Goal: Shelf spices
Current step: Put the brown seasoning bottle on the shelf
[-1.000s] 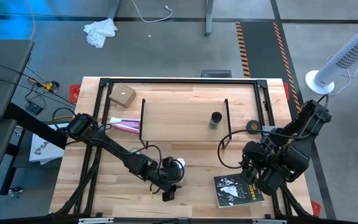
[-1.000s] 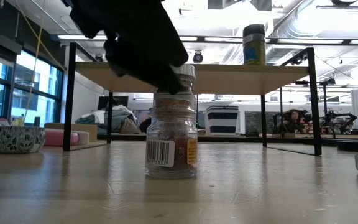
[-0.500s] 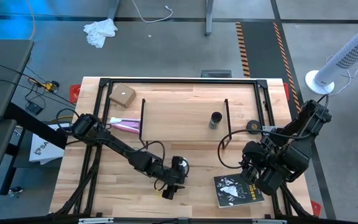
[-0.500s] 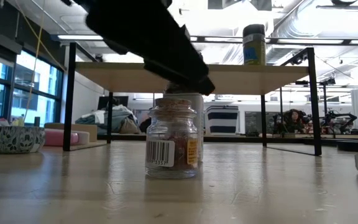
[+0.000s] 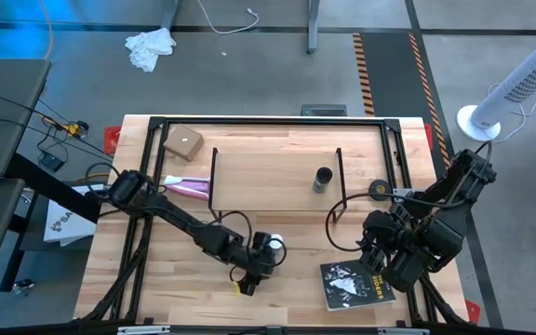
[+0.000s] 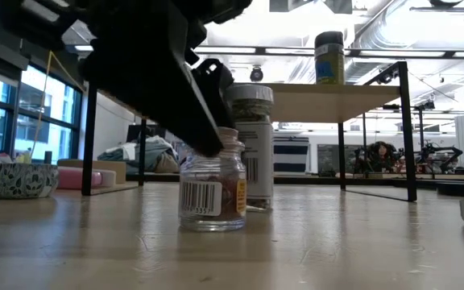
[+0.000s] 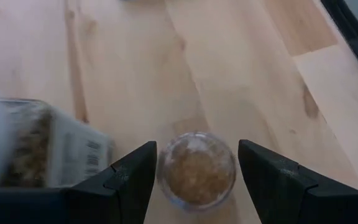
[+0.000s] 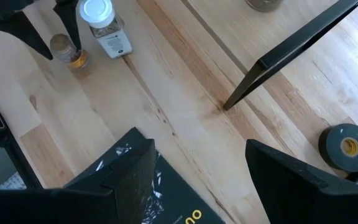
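Your left gripper (image 7: 194,171) sits low at the table's (image 5: 287,200) 6 o'clock edge, its fingers (image 7: 126,180) spread wide, one on each side of the glass jar (image 7: 196,169). The pads stand apart from the glass, not pinching it. That jar is small and clear, closed with a pale stopper; you see brownish spice filling the lower part and a barcode label on its side (image 6: 213,193). It stands upright on the table.

Just beside it, at its 1 o'clock in the high view, stands the white-capped jar (image 5: 274,246). You can read greenish-grey flakes through its wall under a white label (image 8: 102,25). The two jars are close; whether they touch you cannot tell.

The dark jar (image 5: 322,179) is already up on the shelf (image 5: 277,167), right of centre on the wood top, upright, with a yellow-green label (image 6: 329,58). The shelf stands at the table's 12 o'clock half.

Your right gripper (image 8: 197,174) waits at 4 o'clock over a black book (image 5: 356,284), fingers spread and holding nothing. A black tape roll (image 5: 379,189) lies at 3 o'clock. A patterned bowl (image 6: 21,180) rests at the far left in the low view; what it holds is not visible.
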You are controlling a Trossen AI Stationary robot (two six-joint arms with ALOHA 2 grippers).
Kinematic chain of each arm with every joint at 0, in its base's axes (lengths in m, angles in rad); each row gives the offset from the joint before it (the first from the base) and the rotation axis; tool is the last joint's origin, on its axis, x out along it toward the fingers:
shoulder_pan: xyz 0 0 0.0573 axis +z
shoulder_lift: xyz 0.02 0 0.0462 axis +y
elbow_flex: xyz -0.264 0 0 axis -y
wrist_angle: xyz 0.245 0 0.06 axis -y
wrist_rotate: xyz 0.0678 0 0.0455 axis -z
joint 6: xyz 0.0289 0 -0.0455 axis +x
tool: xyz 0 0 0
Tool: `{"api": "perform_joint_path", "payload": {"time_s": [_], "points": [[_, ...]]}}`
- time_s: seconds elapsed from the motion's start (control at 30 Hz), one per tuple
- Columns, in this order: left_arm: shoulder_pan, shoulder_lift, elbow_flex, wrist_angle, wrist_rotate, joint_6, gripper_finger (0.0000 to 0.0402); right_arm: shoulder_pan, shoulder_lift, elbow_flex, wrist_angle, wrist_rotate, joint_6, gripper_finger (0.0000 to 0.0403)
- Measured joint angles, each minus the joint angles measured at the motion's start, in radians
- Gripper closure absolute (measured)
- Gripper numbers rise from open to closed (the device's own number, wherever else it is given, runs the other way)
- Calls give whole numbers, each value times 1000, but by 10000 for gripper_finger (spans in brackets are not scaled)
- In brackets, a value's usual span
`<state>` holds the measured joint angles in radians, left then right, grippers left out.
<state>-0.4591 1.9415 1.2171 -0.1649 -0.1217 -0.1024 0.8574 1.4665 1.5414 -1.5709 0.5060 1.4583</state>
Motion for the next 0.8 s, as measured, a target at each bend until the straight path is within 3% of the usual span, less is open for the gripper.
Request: {"api": "perform_joint_path", "payload": {"time_s": [0.8], "points": [[-7,33,0,13,36,-103,177,0,0,0,0,17,0,155]]}}
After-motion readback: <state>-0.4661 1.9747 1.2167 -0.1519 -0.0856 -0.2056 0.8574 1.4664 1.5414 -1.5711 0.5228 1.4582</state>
